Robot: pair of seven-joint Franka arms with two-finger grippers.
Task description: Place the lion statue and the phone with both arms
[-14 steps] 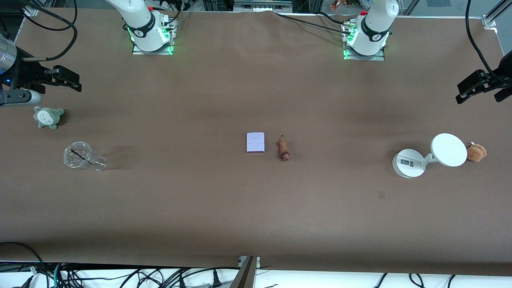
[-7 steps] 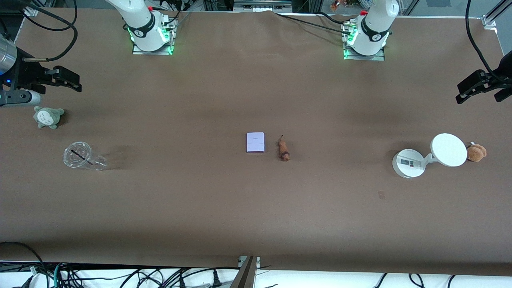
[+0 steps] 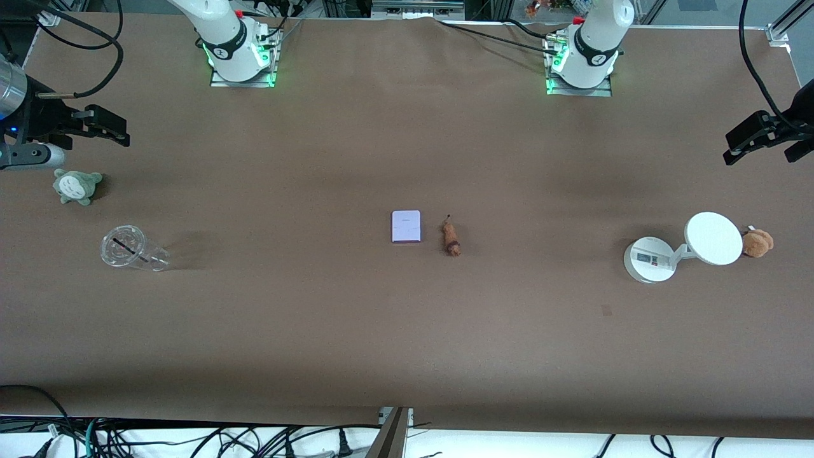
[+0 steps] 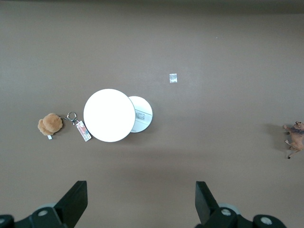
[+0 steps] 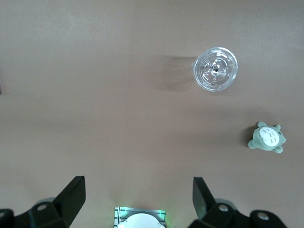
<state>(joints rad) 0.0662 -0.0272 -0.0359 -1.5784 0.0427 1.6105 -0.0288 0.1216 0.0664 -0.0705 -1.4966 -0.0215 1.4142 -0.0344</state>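
The phone (image 3: 406, 226), a pale lavender slab, lies flat at the table's middle. The lion statue (image 3: 451, 237), small and dark brown with a thin tail, lies beside it toward the left arm's end, apart from it. It also shows at the edge of the left wrist view (image 4: 295, 137). My left gripper (image 3: 760, 145) hangs open and empty high over the left arm's end of the table, and the left wrist view (image 4: 141, 199) shows bare table between its fingers. My right gripper (image 3: 109, 127) hangs open and empty over the right arm's end (image 5: 137, 197).
A white stand (image 3: 650, 259) with a round disc (image 4: 109, 115) and an orange-brown plush (image 3: 758, 243) sit at the left arm's end. A clear plastic cup (image 3: 130, 249) and a green plush (image 3: 77, 186) sit at the right arm's end. Cables run along the table's edges.
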